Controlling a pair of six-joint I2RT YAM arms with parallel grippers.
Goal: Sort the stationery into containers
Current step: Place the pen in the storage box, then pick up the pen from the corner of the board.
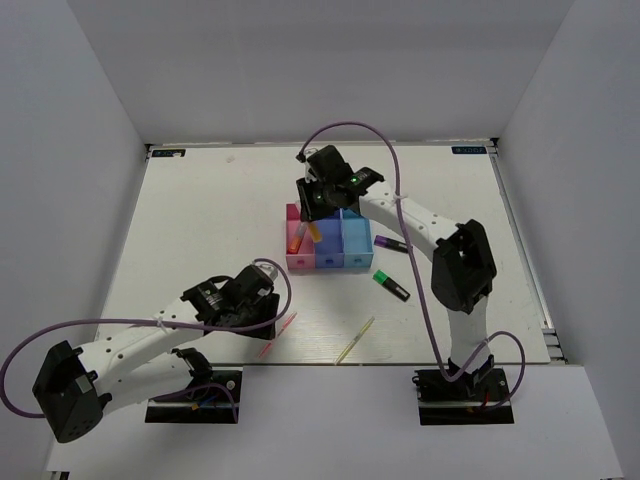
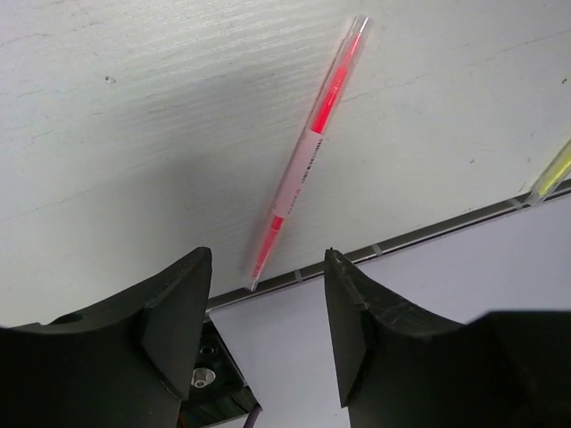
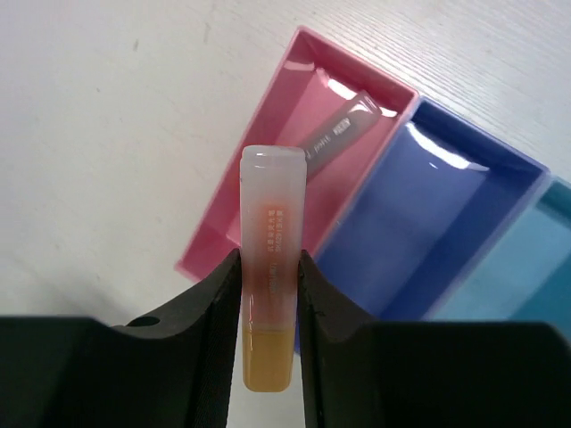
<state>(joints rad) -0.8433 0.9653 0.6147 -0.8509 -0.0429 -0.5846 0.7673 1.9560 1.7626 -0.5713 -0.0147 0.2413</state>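
Observation:
Three joined bins stand mid-table: pink-red (image 1: 294, 262), dark blue (image 1: 327, 258) and light blue (image 1: 357, 256). My right gripper (image 1: 313, 212) is shut on an orange highlighter (image 3: 270, 259) and holds it above the pink-red bin (image 3: 234, 201), which has another highlighter (image 3: 335, 135) lying in it. The dark blue bin (image 3: 419, 223) is beside it. My left gripper (image 1: 262, 300) is open above a pink pen (image 2: 308, 159) near the front edge; the pen also shows in the top view (image 1: 279, 334). A yellow-green pen (image 1: 355, 339), a green-black highlighter (image 1: 391, 284) and a purple-black highlighter (image 1: 390, 243) lie on the table.
The table's front edge (image 2: 428, 234) runs just below the pink pen. White walls enclose the table on the left, back and right. The yellow-green pen's tip (image 2: 553, 171) shows at the right of the left wrist view.

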